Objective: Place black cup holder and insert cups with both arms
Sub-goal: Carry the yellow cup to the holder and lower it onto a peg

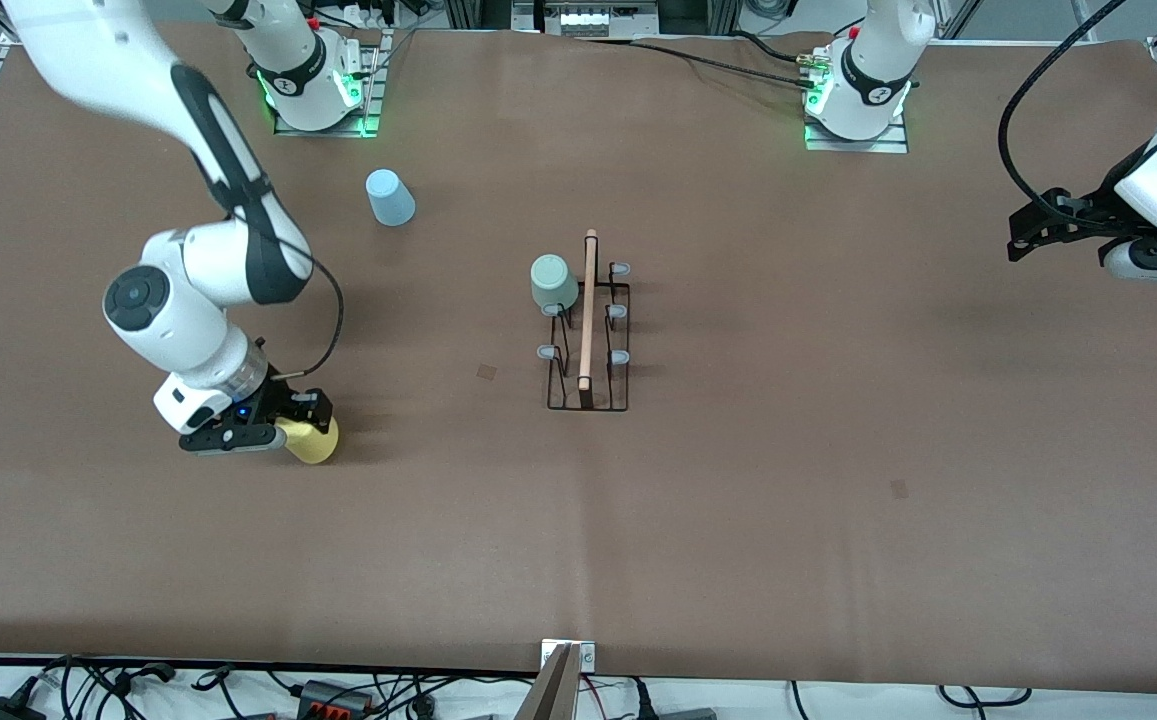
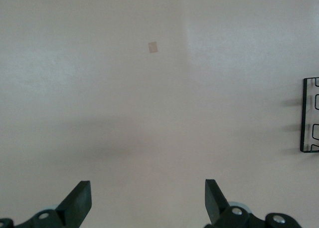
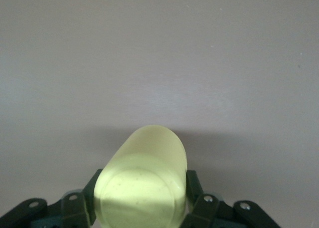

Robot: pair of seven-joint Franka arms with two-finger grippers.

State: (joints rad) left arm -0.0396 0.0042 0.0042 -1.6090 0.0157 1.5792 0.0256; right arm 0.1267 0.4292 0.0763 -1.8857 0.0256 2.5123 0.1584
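The black cup holder (image 1: 588, 385) stands at the middle of the table, its wooden rod (image 1: 589, 310) on top. A pale grey-green cup (image 1: 554, 283) sits on one of its pegs, on the side toward the right arm's end. My right gripper (image 1: 306, 422) is shut on the yellow cup (image 1: 318, 444), held upside down low over the table toward the right arm's end; the right wrist view shows the cup (image 3: 144, 180) between the fingers (image 3: 193, 184). The light blue cup (image 1: 390, 197) stands upside down near the right arm's base. My left gripper (image 1: 1023, 240) is open and empty, waiting at the left arm's end; its wrist view shows it (image 2: 147, 203) over bare table, with the holder's edge (image 2: 304, 115) at the side.
Small tan patches lie on the brown table cover (image 1: 487, 371), (image 1: 899, 488); one of them shows in the left wrist view (image 2: 153, 47). Cables and a clamp (image 1: 560, 680) run along the table edge nearest the front camera.
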